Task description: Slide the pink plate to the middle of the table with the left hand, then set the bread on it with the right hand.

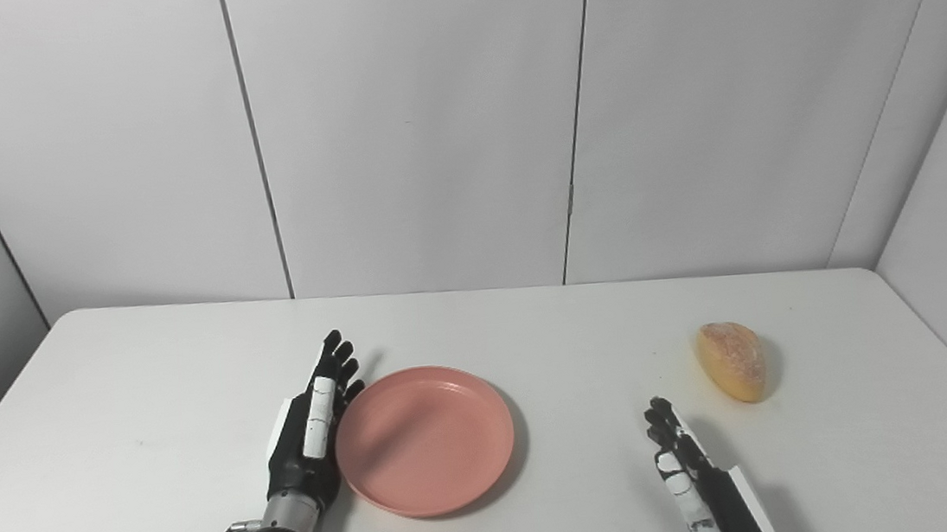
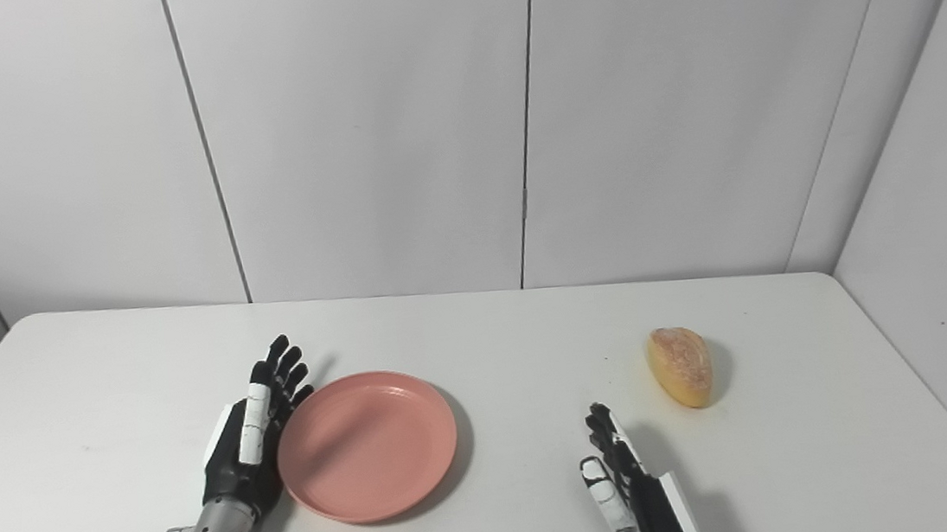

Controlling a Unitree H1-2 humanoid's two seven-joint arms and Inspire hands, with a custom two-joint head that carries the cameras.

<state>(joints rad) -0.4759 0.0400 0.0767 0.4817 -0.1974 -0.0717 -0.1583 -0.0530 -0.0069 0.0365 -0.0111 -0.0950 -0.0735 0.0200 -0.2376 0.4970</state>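
My left hand point(image 1: 314, 429) lies edge-on on the white table point(image 1: 108, 440), fingers straight and held together, pointing toward the far edge. It grasps nothing; its inner side rests against the left rim of the pink plate point(image 1: 425, 440), and from these views I read that as touching. The plate sits flat and bare, a little left of the middle of the table and closer to the near edge than to the far one.

My right hand point(image 1: 692, 475) comes up from the near edge on the right side, standing on its edge as well, fingers extended and loosely together, holding nothing. It is apart from everything on the table.

The bread point(image 1: 733, 360), a small golden roll with a pale dusted top, lies on the table toward the right edge, beyond my right hand and slightly to its right, near it without contact. It lies well apart from the plate, with bare tabletop between them. Grey wall panels point(image 1: 424, 114) stand behind the far edge.
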